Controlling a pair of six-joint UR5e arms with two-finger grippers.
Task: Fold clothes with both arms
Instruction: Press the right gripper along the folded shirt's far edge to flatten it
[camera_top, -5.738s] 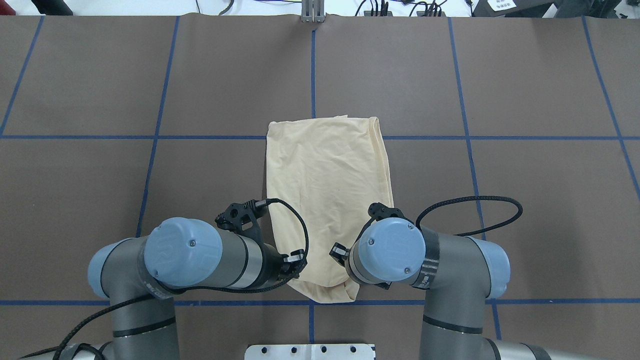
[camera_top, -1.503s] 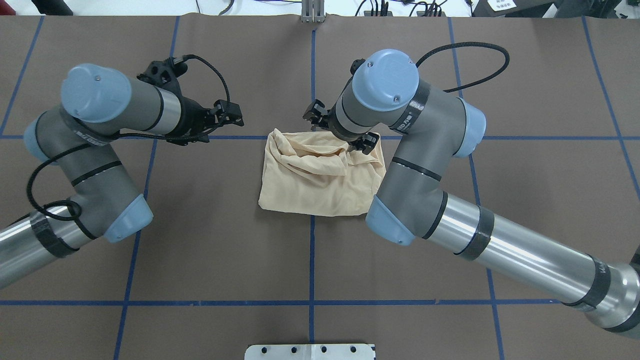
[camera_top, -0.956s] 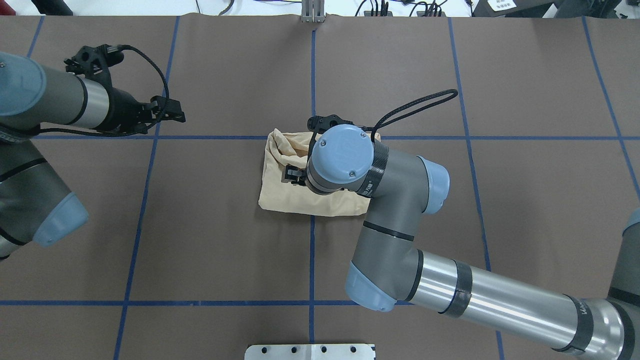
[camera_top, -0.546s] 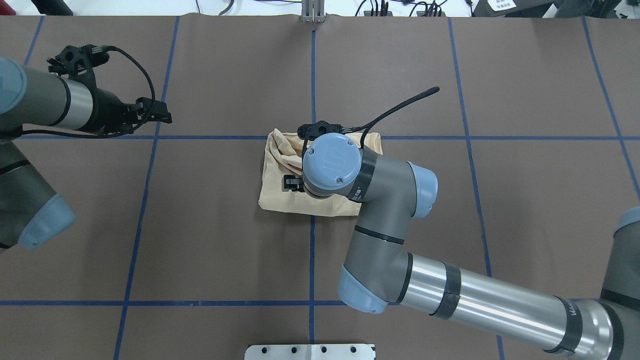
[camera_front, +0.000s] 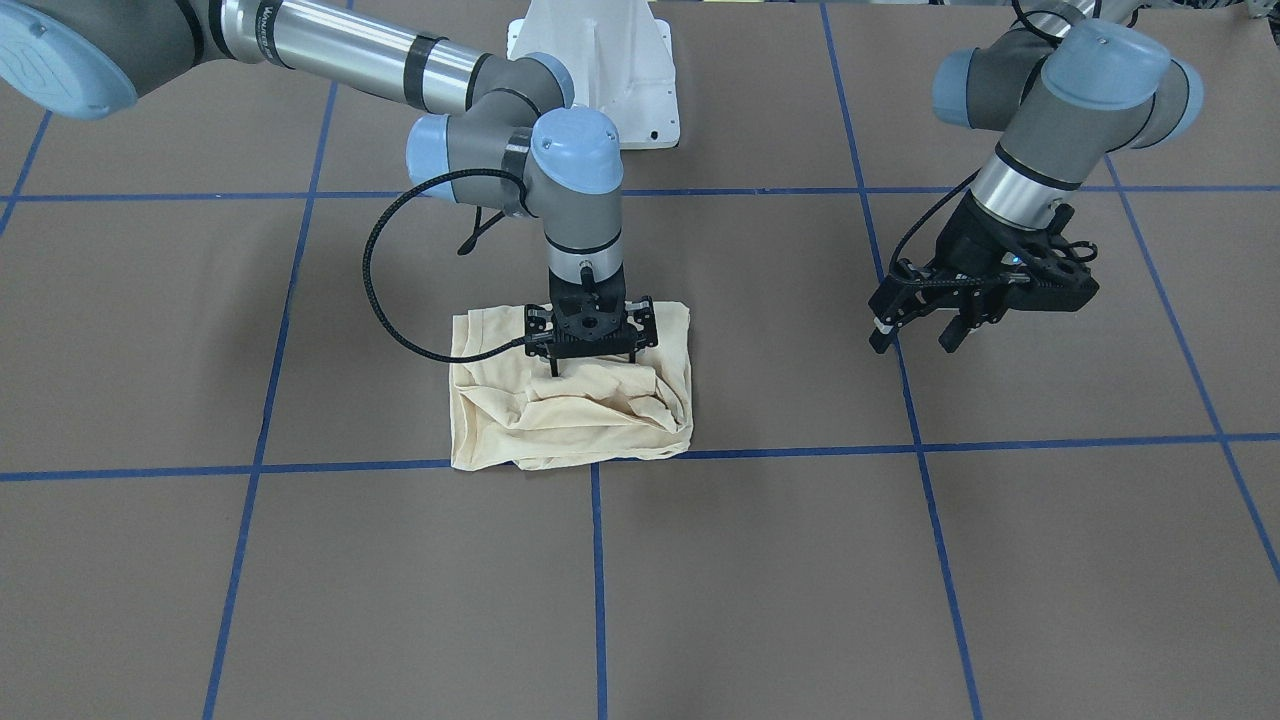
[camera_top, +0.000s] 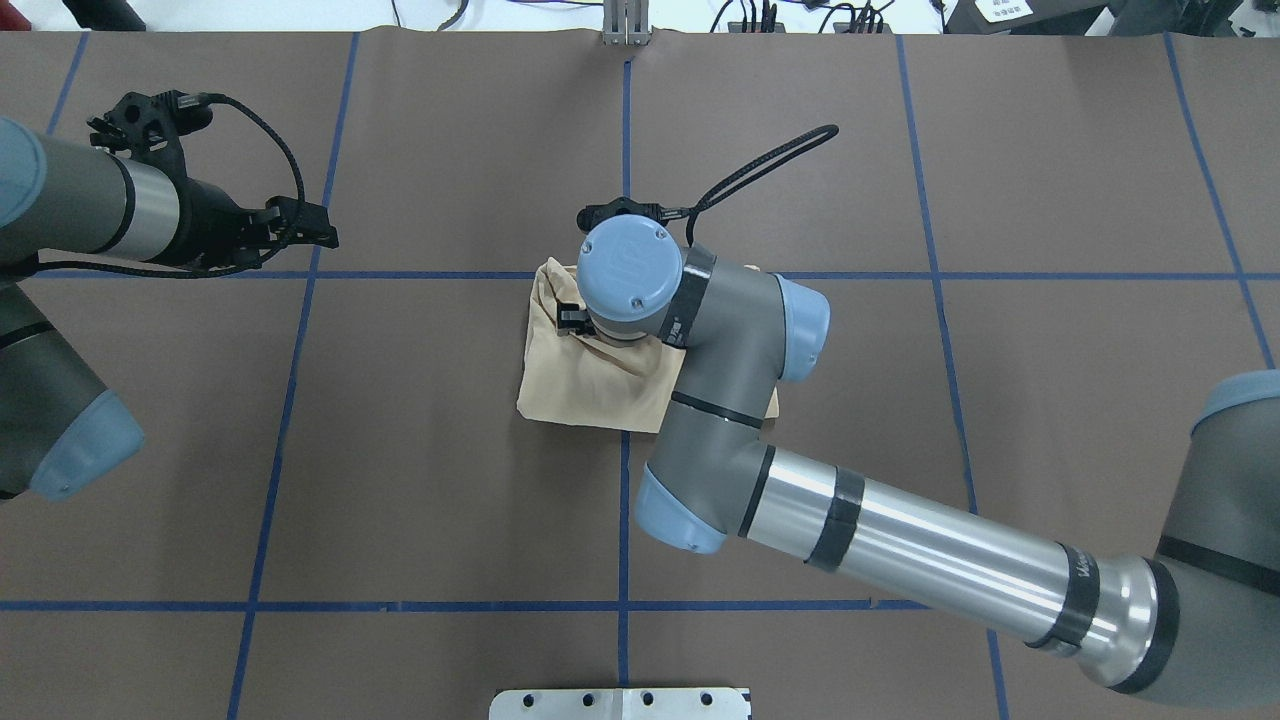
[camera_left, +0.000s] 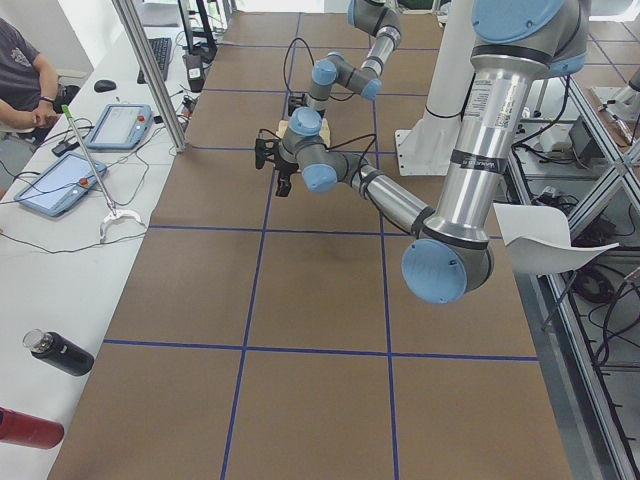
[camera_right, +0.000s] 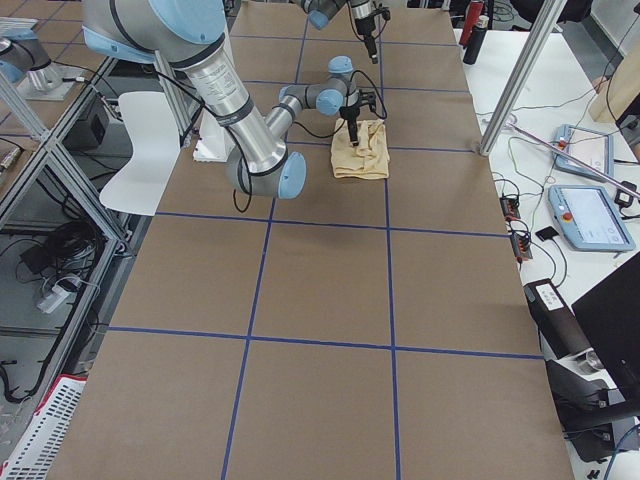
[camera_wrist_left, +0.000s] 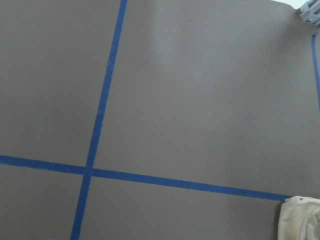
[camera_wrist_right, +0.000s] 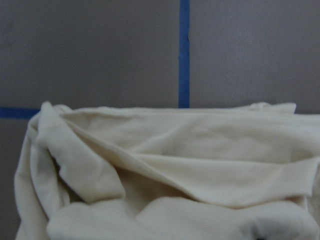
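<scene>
Exterior front-facing coverage gives the clearest read. The pale cream-yellow long-sleeved T-shirt of thin fabric lies as a squarish folded bundle near the middle of the brown desk. Its operator-side edge runs along a blue tape line, and its top layer is rumpled into ridges rather than flat. The black two-finger right hand points straight down over the bundle with jaws apart and nothing clamped; its tips are at the cloth, but I cannot tell whether they press in. The black two-finger left hand hangs over bare desk well apart from the shirt, jaws also apart and empty. The likely trouble is the right hand working alone. If it closes here it may pinch several stacked layers at once, and a lift or drag would then pull the fold open or slide the whole light bundle across the desk, with no second hand to pin it. Pressing the ridges down could also set creases in crooked. The overhead exterior view hides the right hand almost wholly beneath that arm's light blue joint cap, so only the front view settles the jaws. The right wrist-mounted view alone shows the loose overlapping flaps up close, and the left wrist-mounted view catches just one corner of cloth at its frame edge.
</scene>
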